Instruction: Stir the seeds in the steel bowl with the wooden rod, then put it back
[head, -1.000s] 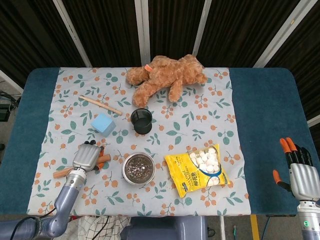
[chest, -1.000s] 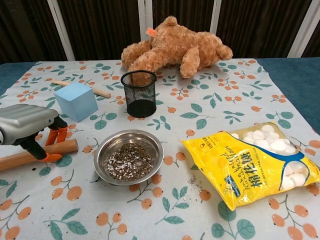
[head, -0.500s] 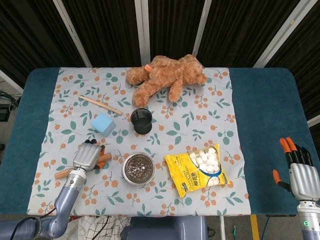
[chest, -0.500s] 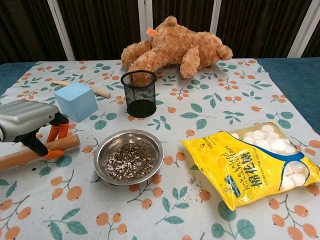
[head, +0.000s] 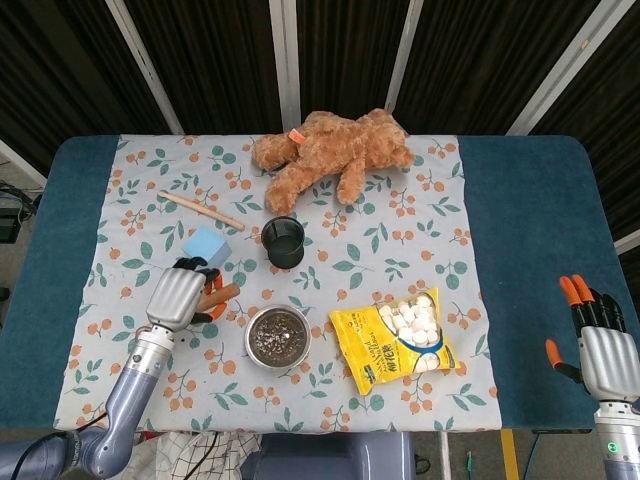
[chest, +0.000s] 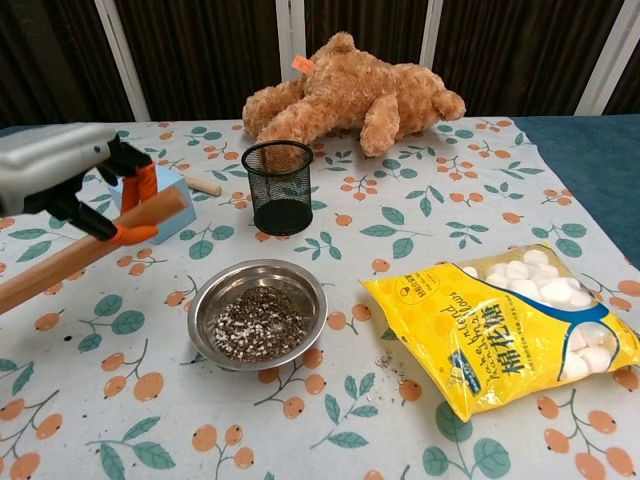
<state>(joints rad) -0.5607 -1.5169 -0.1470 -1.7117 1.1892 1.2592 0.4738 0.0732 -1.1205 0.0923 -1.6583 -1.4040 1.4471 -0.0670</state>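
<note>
Left hand (chest: 60, 175) grips the wooden rod (chest: 90, 250), tilted, upper end toward the mesh cup (chest: 257, 312); right hand (head: 603, 345) empty, fingers apart; bag (chest: 510, 335) writing unreadable.

Head looks down; chest low, nearer, perhaps; both share bowl (head: 278, 336).

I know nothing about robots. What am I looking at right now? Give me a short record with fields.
Left hand: left hand holds the thick wooden rod lifted off the cloth, tilted, left of the bowl
Right hand: right hand open, holds nothing, at the table's right edge
Bowl: steel bowl of dark seeds, rod not yet in it
Behind the bowl: black mesh cup, blue cube, thin wooden stick
Far side: brown teddy bear lying down
Right of the bowl: yellow bag of white marshmallows
</note>
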